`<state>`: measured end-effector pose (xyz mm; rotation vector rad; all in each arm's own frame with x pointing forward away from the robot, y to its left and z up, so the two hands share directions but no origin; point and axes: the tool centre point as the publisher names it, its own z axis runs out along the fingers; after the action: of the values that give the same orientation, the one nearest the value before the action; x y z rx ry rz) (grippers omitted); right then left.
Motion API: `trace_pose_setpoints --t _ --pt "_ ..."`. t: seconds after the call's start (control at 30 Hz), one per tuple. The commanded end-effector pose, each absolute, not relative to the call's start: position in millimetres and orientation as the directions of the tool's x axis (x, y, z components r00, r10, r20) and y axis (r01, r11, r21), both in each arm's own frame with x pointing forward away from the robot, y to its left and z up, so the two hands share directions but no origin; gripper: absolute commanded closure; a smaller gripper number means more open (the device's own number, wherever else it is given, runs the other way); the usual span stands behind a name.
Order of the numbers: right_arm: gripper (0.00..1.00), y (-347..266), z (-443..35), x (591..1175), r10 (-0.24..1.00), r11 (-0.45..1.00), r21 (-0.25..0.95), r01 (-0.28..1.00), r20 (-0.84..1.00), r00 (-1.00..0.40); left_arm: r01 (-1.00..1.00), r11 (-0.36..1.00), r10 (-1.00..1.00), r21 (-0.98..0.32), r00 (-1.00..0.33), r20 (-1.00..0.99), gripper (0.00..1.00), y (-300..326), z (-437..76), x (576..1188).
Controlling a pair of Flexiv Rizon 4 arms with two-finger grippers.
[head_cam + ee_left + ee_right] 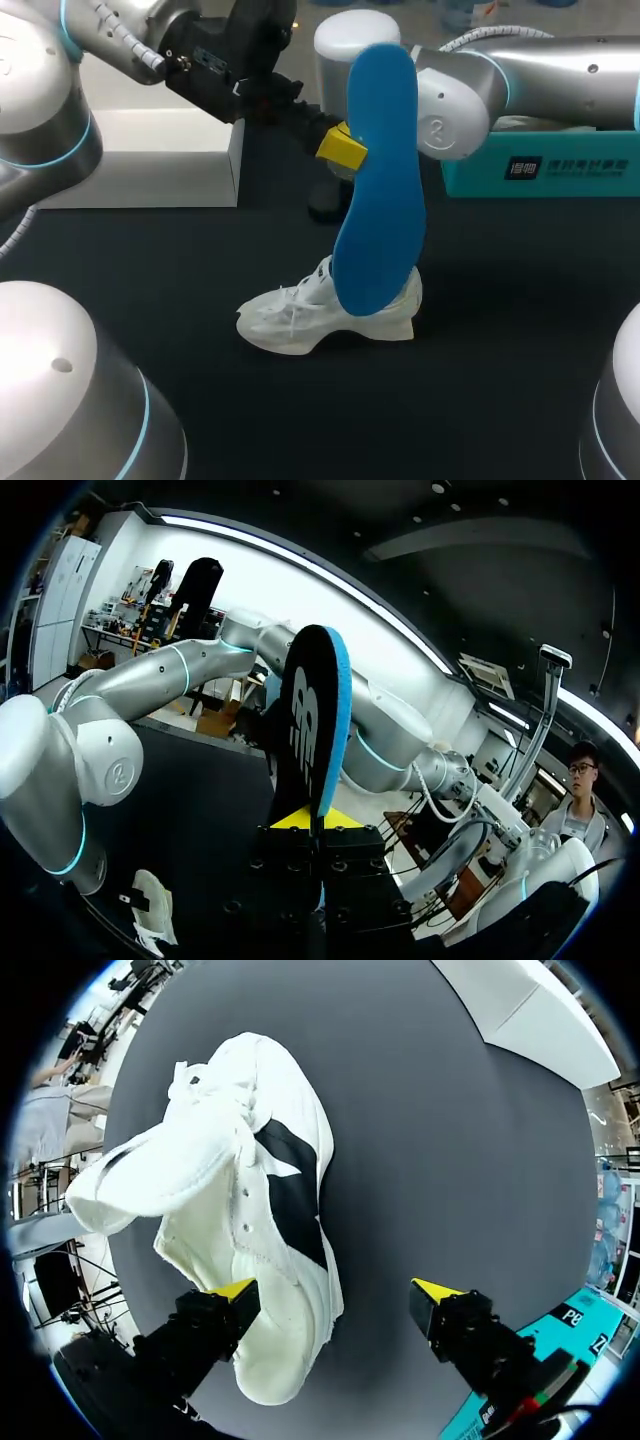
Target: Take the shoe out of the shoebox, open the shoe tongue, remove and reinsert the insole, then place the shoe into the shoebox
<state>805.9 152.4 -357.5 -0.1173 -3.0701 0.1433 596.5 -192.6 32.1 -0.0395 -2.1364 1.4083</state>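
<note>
The left gripper (318, 820) is clamped on one edge of the insole (380, 180), a flat, smooth blue slab (black on its underside) held upright above the white lace-up shoe (320, 315). The shoe rests on its sole mid-table, with bare dark matte table (500, 360) all round it. The right gripper (336, 1290) hangs over the shoe with its fingers spread wide and holding nothing, one tip just beside the shoe and the other over bare table. A white box (150, 150) and the teal shoebox (560, 170) stand well apart along the far edge.

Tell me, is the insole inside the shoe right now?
No, the left gripper holds the blue insole upright, outside the white shoe.
</note>
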Motion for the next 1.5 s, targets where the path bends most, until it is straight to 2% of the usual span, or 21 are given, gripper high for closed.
trace_pose_setpoints --t 0.03,0.27,0.3,0.33,0.37,0.4,1.1,1.17,1.37,1.5 --pt "0.0 166 -368 811 0.079 0.989 -0.131 0.07 0.064 -0.995 -0.278 0.447 0.327 -0.851 -0.834 0.444 1.0 -194 32 597" --pt "0.0 175 -373 810 0.071 0.992 -0.105 0.063 0.067 -0.995 -0.278 0.447 0.327 -0.851 -0.834 0.444 1.0 -194 32 597" --pt "0.17 175 -373 808 0.079 0.992 -0.102 0.072 0.067 -0.995 -0.278 0.447 0.327 -0.851 -0.834 0.444 1.0 -194 32 597" --pt "0.56 175 -373 806 0.086 0.992 -0.101 0.079 0.068 -0.994 -0.278 0.447 0.327 -0.851 -0.834 0.444 1.0 -194 32 597" --pt "0.86 175 -373 803 0.096 0.991 -0.101 0.089 0.07 -0.993 -0.278 0.447 0.327 -0.851 -0.834 0.444 1.0 -194 32 597" --pt "1.0 175 -373 800 0.098 0.991 -0.1 0.091 0.072 -0.993 -0.278 0.447 0.327 -0.851 -0.834 0.444 1.0 -194 32 597" --pt "1.0 178 -370 798 0.096 0.992 -0.09 0.09 0.07 -0.993 -0.278 0.447 0.327 -0.851 -0.834 0.444 1.0 -194 32 597" --pt "1.0 180 -365 803 0.21 0.975 -0.099 0.2 0.109 -0.972 -0.278 0.447 0.327 -0.851 -0.834 0.444 1.0 -194 32 597" --pt "1.0 182 -343 796 0.459 0.883 0.013 0.469 0.183 -0.869 -0.278 0.447 0.327 -0.851 -0.834 0.444 1.0 -194 32 597" --pt "1.0 175 -334 786 0.662 0.718 0.023 0.696 0.287 -0.692 -0.278 0.447 0.327 -0.851 -0.834 0.444 1.0 -194 32 597"
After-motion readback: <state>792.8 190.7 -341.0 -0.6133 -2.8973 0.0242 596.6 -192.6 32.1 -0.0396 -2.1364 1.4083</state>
